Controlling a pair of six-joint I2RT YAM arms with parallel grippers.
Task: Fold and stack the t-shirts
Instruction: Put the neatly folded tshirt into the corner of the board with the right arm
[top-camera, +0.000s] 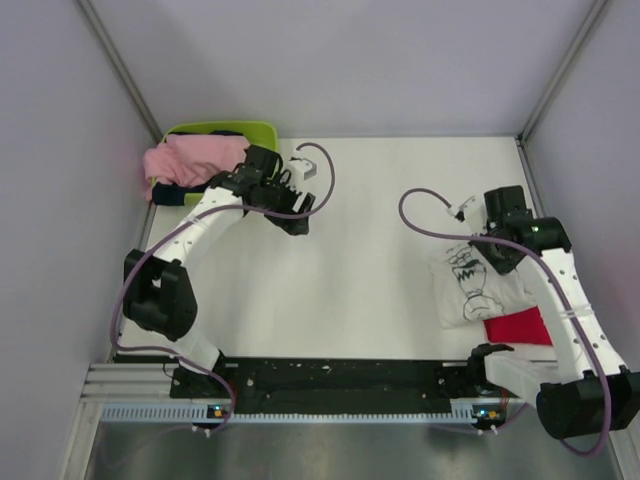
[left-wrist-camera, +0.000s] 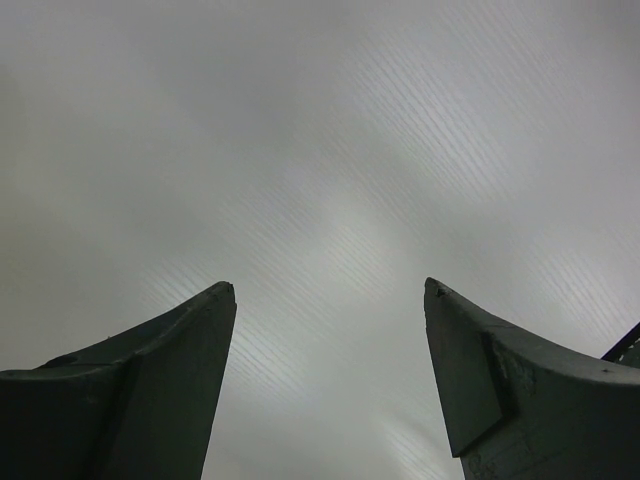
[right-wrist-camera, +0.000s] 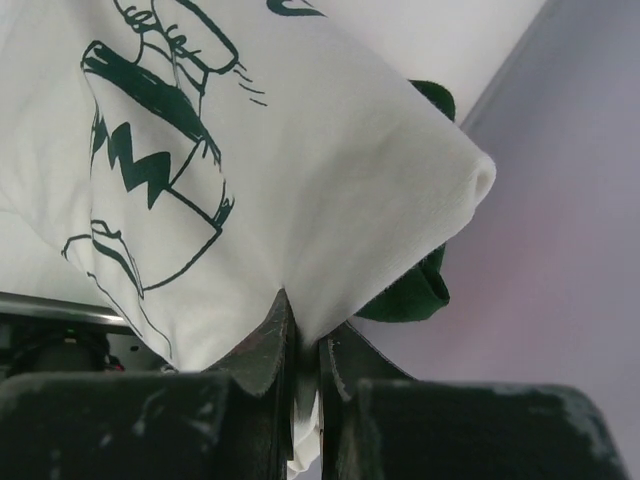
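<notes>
The white t-shirt with the black cartoon print (top-camera: 468, 288) lies folded at the right of the table, over the red t-shirt (top-camera: 520, 326). My right gripper (top-camera: 497, 258) is shut on an edge of the white shirt (right-wrist-camera: 250, 170) and lifts it; a dark green sleeve (right-wrist-camera: 410, 292) hangs behind the fold. My left gripper (top-camera: 297, 222) is open and empty at the far left of the table, just right of the basket. In the left wrist view its fingers (left-wrist-camera: 170, 370) stand wide apart over bare table.
A lime-green basket (top-camera: 222, 133) stands at the far left corner with pink cloth (top-camera: 185, 160) spilling out of it. Grey walls close in the table on both sides. A black rail (top-camera: 330, 378) runs along the near edge.
</notes>
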